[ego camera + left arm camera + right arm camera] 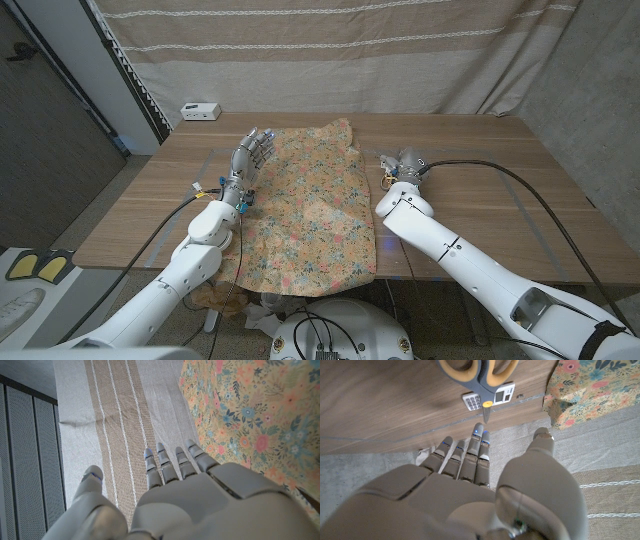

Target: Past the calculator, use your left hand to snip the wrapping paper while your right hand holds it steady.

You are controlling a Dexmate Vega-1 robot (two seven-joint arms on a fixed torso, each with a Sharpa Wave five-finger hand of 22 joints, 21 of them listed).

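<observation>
Wooden tabletop [480, 190] with a striped beige curtain [400, 50] hanging behind. Big sheet of flowery orange wrapping paper [310, 210] spread out on it, partly under the left hand [248, 160]. Left fingers [170, 465] straight and a little apart, thumb out to the side, holding nothing. Right hand [405, 168] just beside the paper's other edge, not on it. Right fingers [472, 455] straight and close together, thumb apart, holding nothing too. Grey scissors with yellow handle rings [480, 372] lying just past the right fingertips, and a small white calculator [487, 398] a bit further past them.

Could go wrong from here: scissors by the right fingers, yet meant for the left ones, so a long reach over the paper and maybe a bump that pushes it crooked. Nothing pressing the paper down yet, so likely to slide or bunch up under the blades. Easy to snip on the wrong side of the calculator as well.

No bowl, box or basket seen holding anything.
</observation>
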